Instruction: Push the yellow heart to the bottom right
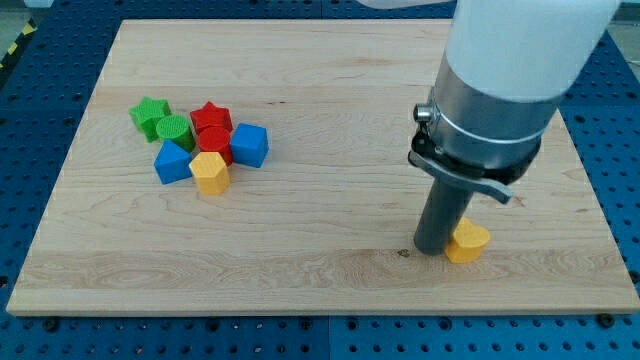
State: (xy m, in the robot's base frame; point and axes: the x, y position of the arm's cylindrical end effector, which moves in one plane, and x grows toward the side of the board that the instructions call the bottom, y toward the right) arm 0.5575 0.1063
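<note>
- The pale wooden board (330, 150) fills most of the view, resting on a blue perforated table (30, 120).
- My arm comes down from the view's top right as a broad white and metal body ending in a straight dark rod; there is no gripper on it, so nothing opens, closes or holds anything.
- My tip (432, 248) rests on the board toward its lower right part, touching the left side of the small yellow heart-shaped block (468, 242).
- That yellow heart sits near the board's bottom edge but well short of the right-hand corner.
- Well apart, at the view's upper left, a tight cluster lies untouched: a green star block (148, 115), a green round block (173, 129), a red star block (211, 116), a red block (214, 138) of unclear shape, a blue cube-like block (249, 144), a second blue block (172, 161) and a yellow hexagonal block (209, 172).
- Step in hand, as I judge it: the push itself, tip on the heart's left flank.
- The next move calls for sliding rightward and slightly downward, kept centred so the heart does not slip round the rod.
</note>
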